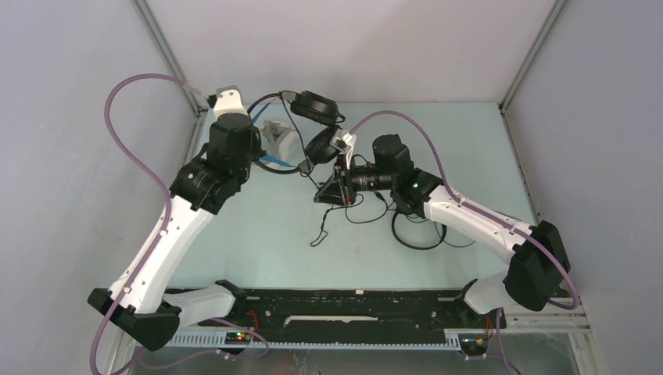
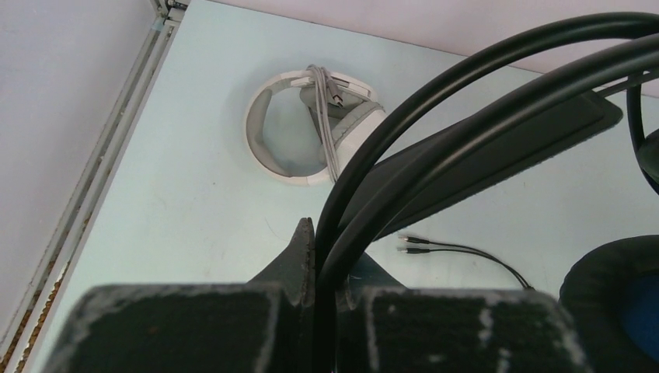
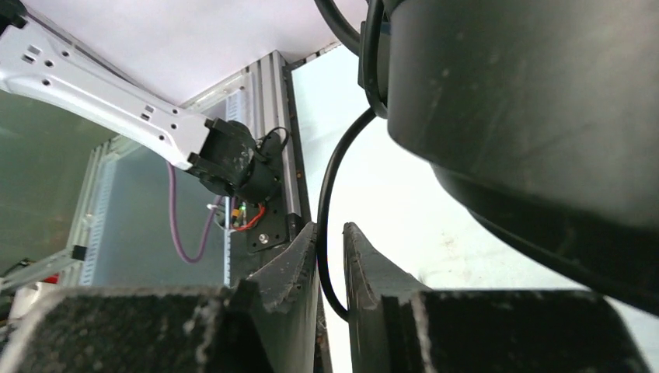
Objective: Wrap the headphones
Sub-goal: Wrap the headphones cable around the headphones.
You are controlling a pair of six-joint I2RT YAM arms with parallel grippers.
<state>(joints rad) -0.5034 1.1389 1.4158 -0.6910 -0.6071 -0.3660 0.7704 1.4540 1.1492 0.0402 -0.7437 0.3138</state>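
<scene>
On the worktop (image 1: 258, 226) I count three headphones. The black-and-blue set (image 1: 314, 103) is raised, with the left fingers (image 2: 299, 260) clenched on its headband (image 2: 497, 85). The white set (image 2: 311, 128) lies flat, its cord wound around it. The slim black set (image 1: 414, 234) is half hidden under the right arm (image 1: 469, 215). The right fingers (image 3: 291, 272) are slightly open around a black cable (image 3: 322, 202).

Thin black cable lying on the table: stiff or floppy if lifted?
Likely floppy: the cable lies in a loose curve on the table. It looks thin and is probably light, so it should trail and swing; the plugs might snag.
</scene>
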